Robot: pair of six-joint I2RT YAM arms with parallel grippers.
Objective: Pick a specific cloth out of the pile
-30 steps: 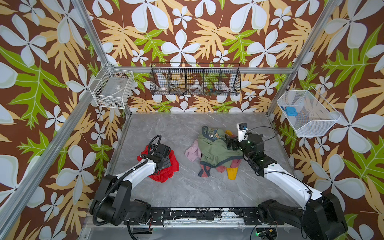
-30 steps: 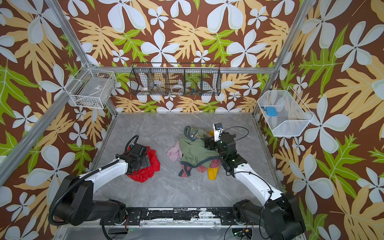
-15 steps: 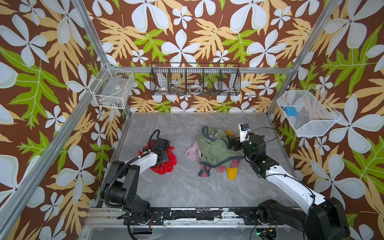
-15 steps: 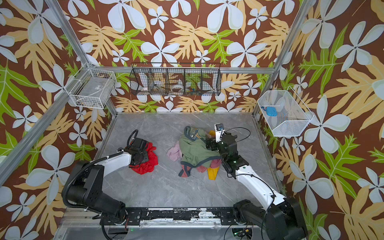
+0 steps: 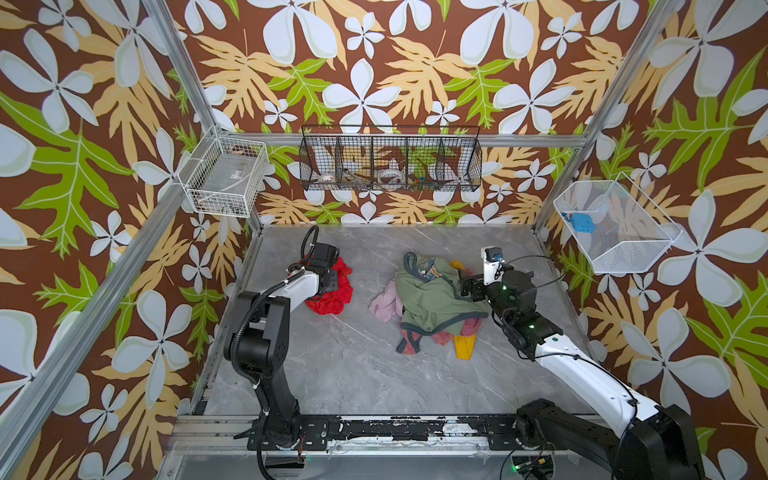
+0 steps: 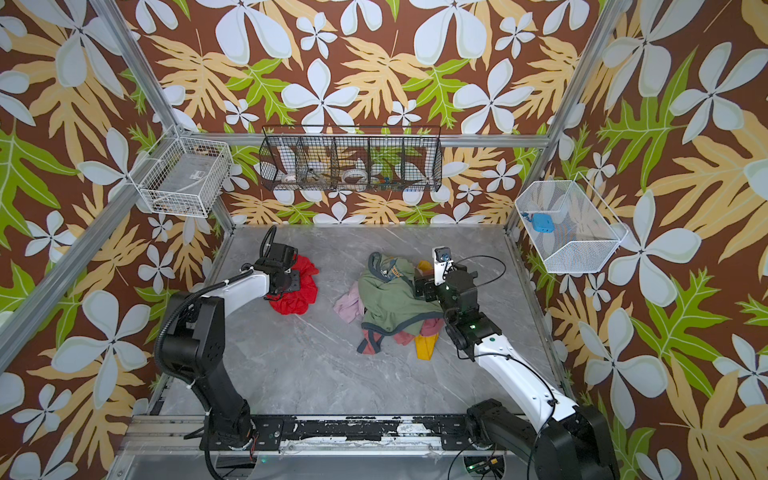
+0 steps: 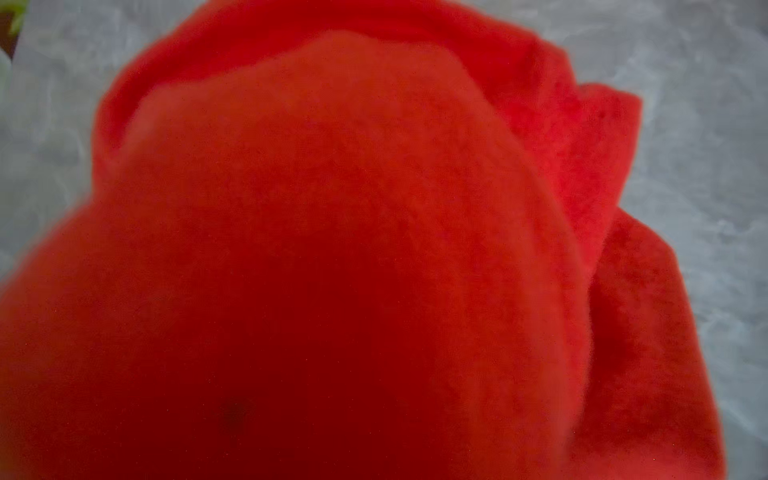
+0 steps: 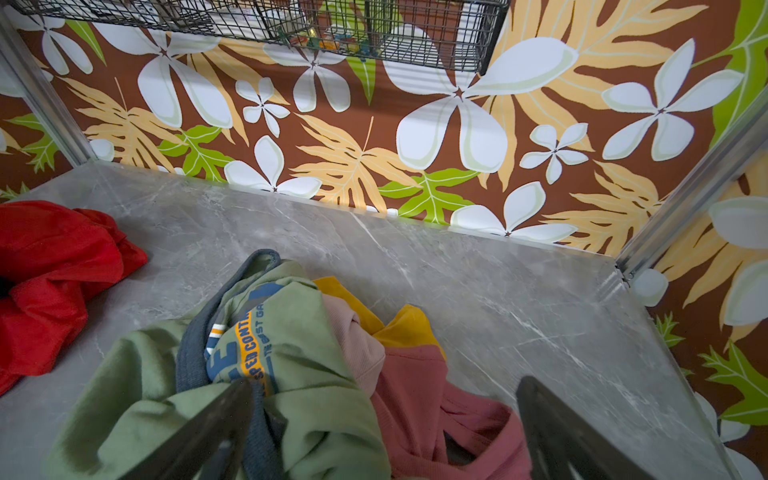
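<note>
The cloth (image 5: 332, 302) (image 6: 293, 304) is bright red and lies crumpled on the grey tabletop at the left, apart from the pile. My left gripper (image 5: 334, 286) (image 6: 297, 282) is sunk into it and shut on it. The jaws are hidden, and red fabric (image 7: 374, 208) fills the left wrist view. The pile (image 5: 432, 299) (image 6: 390, 299) sits mid-table, a sage-green top over pale pink, dusty-rose and yellow pieces. My right gripper (image 5: 467, 286) (image 8: 382, 428) hovers open at the pile's right side. Its fingers (image 8: 208, 428) are clear of the green top (image 8: 291, 332), and nothing is gripped.
A white wire basket (image 5: 226, 176) hangs on the left wall. A black wire basket (image 5: 390, 158) hangs on the back wall. On the right wall a white mesh basket (image 5: 615, 226) holds a blue item. The arms' mounting rail (image 5: 374, 428) runs along the front edge.
My left gripper went from open to shut on the red cloth and drew it toward the back of the table, its arm folding upright. The right arm shifted slightly.
</note>
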